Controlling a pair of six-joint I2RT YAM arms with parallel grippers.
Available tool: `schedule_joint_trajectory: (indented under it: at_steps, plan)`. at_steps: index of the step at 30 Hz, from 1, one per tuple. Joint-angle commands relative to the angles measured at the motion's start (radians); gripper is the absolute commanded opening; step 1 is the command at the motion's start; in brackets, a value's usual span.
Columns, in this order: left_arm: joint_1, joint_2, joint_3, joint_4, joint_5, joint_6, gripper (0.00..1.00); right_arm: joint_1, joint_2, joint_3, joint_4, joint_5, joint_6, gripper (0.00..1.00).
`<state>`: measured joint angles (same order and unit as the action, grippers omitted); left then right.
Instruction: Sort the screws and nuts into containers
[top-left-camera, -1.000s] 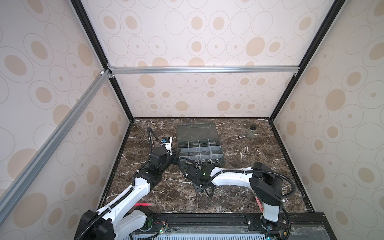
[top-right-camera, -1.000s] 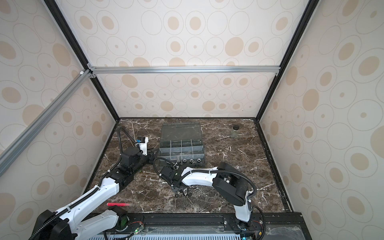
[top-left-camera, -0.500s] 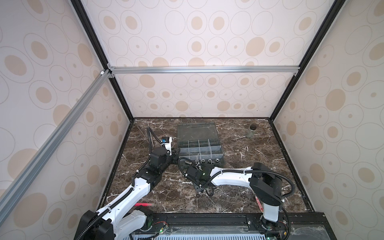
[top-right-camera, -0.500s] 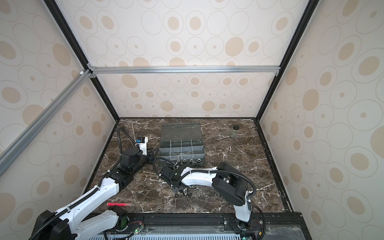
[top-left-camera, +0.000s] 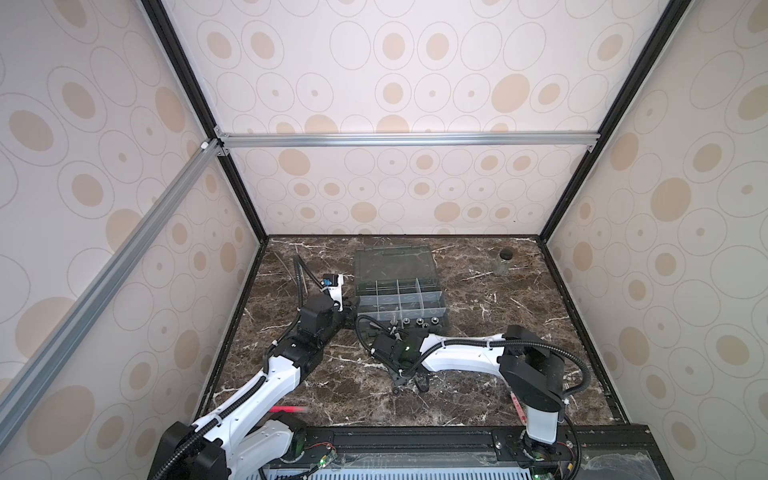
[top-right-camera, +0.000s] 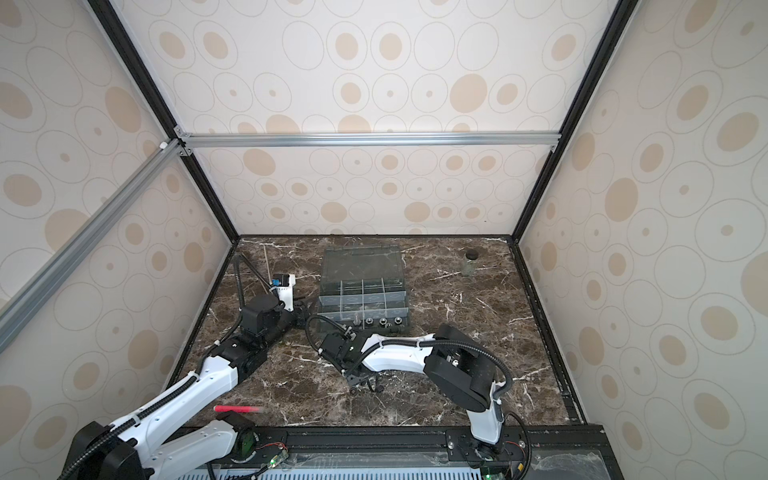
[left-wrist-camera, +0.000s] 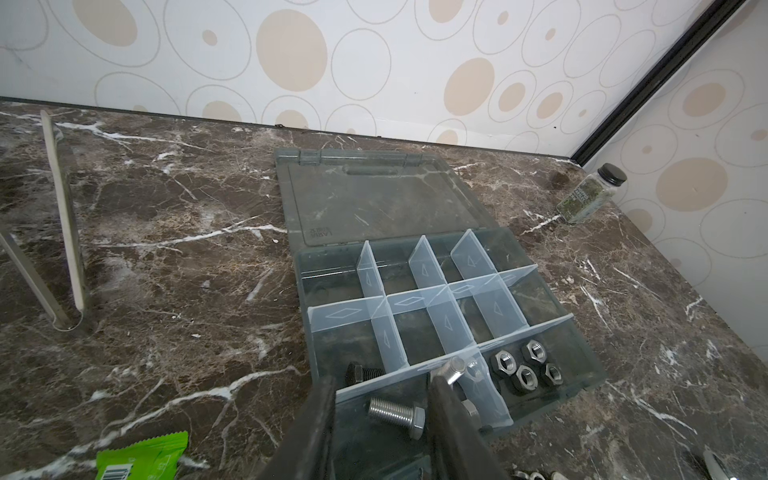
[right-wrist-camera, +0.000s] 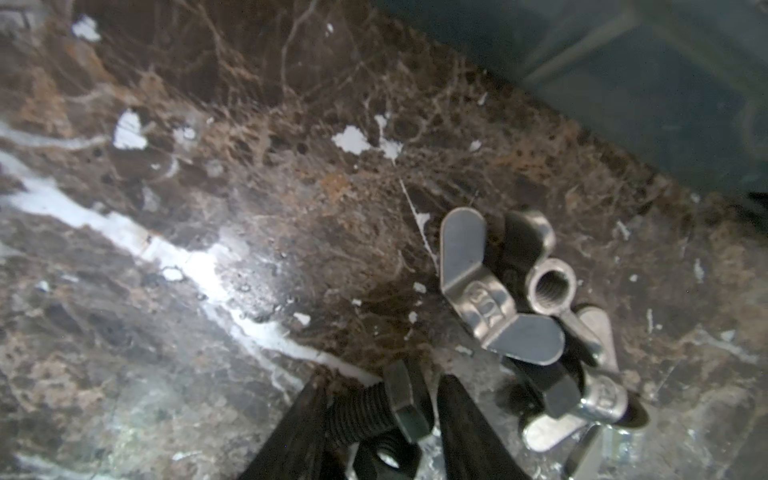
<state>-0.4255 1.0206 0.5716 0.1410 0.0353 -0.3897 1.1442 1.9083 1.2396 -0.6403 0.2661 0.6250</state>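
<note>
Squarely inside right hand (right-wrist-camera: 382, 386): black screw (right-wrist-camera: 405, 405)

Beside the dark screw (right-wrist-camera: 376, 409), wing nuts (right-wrist-camera: 494, 301) crowd 1 side; bare marble table (right-wrist-camera: 208, 187) flanks the other.

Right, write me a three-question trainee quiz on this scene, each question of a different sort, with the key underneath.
1. True or false: the organizer box is shut.
2. In the right wrist view, what lies between the fingers of the right tool?
A. a black screw
B. a wing nut
C. a wooden stick
3. Short answer: is the cluster of silver hex nuts inside the box or outside it?

Key:
1. False: it stands open.
2. A.
3. Inside the box.
</note>
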Motion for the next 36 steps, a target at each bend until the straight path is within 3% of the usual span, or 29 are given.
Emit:
schedule_joint_trajectory:
  at_steps: [1,11,21,25,29,36]
  plan:
    - [0.008,-0.017,0.003,0.001,-0.002,-0.008,0.37,0.015,-0.009,-0.008,-0.013,-0.003,-0.071,0.48]
    - [0.008,-0.025,0.004,-0.006,-0.003,-0.009,0.37,0.015,-0.048,-0.056,0.051,-0.057,-0.194,0.51]
    - [0.007,-0.03,0.005,-0.007,-0.005,-0.011,0.37,0.009,-0.039,-0.058,0.03,-0.026,-0.246,0.5]
    - [0.007,-0.034,0.005,-0.013,-0.006,-0.012,0.37,0.006,-0.025,-0.056,0.045,-0.019,-0.231,0.43]
    - [0.007,-0.041,0.004,-0.017,-0.015,-0.009,0.37,0.003,-0.017,-0.05,0.045,-0.003,-0.211,0.29]
    - [0.009,-0.052,0.002,-0.047,-0.041,-0.017,0.37,0.003,-0.048,-0.049,0.067,0.018,-0.194,0.27]
